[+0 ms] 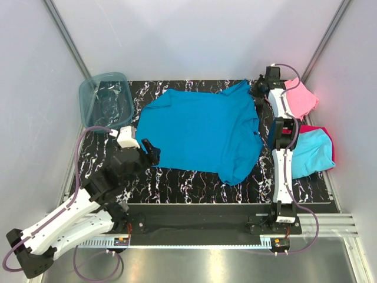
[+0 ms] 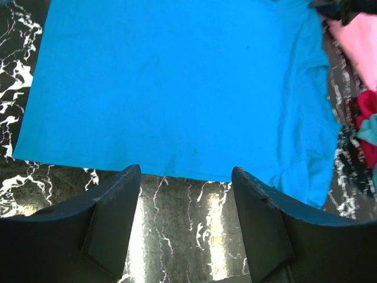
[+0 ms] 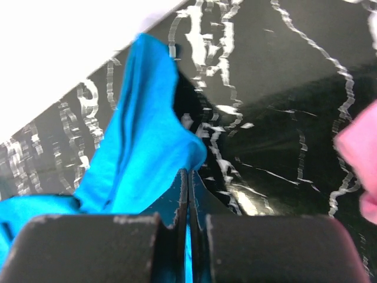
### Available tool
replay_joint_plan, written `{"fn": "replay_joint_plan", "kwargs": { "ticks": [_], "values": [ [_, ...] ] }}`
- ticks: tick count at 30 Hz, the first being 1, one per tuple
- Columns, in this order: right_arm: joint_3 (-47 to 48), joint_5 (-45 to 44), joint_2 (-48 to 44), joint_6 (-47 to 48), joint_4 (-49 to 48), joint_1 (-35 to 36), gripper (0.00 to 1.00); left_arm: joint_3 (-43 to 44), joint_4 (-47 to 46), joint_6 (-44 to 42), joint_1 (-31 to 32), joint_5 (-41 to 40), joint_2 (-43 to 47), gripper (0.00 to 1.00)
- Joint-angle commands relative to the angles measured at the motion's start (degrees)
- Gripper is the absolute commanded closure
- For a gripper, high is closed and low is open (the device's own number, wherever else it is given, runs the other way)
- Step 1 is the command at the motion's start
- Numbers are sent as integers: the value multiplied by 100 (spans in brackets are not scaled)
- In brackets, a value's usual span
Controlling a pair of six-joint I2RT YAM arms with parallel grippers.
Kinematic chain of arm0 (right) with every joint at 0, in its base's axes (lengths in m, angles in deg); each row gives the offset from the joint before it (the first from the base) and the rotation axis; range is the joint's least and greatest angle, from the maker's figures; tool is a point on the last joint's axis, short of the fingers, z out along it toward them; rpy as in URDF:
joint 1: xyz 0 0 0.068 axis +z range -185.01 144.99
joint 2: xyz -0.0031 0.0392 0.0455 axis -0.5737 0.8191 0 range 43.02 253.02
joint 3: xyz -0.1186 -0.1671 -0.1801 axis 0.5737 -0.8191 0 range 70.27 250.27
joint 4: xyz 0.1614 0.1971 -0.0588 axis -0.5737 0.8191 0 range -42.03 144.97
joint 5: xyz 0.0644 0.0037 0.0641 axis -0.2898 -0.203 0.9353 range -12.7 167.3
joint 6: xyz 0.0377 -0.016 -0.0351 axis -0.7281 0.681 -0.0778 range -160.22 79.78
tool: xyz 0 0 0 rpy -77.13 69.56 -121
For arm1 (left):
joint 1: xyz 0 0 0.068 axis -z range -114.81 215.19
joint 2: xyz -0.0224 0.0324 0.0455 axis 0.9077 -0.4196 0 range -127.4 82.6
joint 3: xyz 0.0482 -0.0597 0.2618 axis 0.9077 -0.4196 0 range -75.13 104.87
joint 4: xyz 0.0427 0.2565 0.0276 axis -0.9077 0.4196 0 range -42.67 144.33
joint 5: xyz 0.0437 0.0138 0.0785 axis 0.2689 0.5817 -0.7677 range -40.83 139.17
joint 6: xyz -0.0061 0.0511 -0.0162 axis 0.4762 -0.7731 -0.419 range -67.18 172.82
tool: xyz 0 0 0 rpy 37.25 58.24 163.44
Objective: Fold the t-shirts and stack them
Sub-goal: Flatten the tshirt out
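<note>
Top view: large teal-blue shirt (image 1: pixel 200 132) lies spread flat mid-worktop (image 1: pixel 194 180). Left gripper (image 1: pixel 153 153) sits at its near-left edge, right gripper (image 1: pixel 257 91) at its far-right corner. Folded at right: pink shirt (image 1: pixel 301 98), and cyan shirt (image 1: pixel 312 152) over magenta-red shirt (image 1: pixel 321 128). Tub (image 1: pixel 105 97) far left.

Left wrist: gripper wide apart, empty, tips at the hem.

Right wrist: gripper pinched tight on bunched teal cloth.

Walls (image 1: pixel 194 35): plain white, upper frame and both sides.
Worktop (image 1: pixel 188 183): black marble pattern, white veins.
Metal sheet (image 1: pixel 206 265): brushed, bottom edge.
</note>
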State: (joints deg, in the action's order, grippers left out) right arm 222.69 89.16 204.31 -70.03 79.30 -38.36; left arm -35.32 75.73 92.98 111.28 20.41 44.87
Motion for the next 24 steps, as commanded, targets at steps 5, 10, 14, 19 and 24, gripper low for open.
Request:
{"fn": "replay_joint_plan", "kwargs": {
  "ticks": [5, 10, 14, 19, 24],
  "values": [
    [-686, 897, -677, -113, -900, -77, 73, 36, -309, -96, 23, -104, -129, 32],
    [-1336, 880, -1564, -210, -1041, -60, 17, -149, -476, -52, 23, -122, -111, 32],
    [-3500, 547, -3057, -534, -2275, 98, 15, -386, -932, -52, 23, -148, -243, 30],
    [-5808, 212, -5263, -966, -3545, 309, 16, -414, -1864, -61, 15, -78, -1136, 28],
    [-7883, 115, -6767, -1124, -4205, 757, 17, -1, -2374, -105, -126, 63, -2254, 27]
  ]
}}
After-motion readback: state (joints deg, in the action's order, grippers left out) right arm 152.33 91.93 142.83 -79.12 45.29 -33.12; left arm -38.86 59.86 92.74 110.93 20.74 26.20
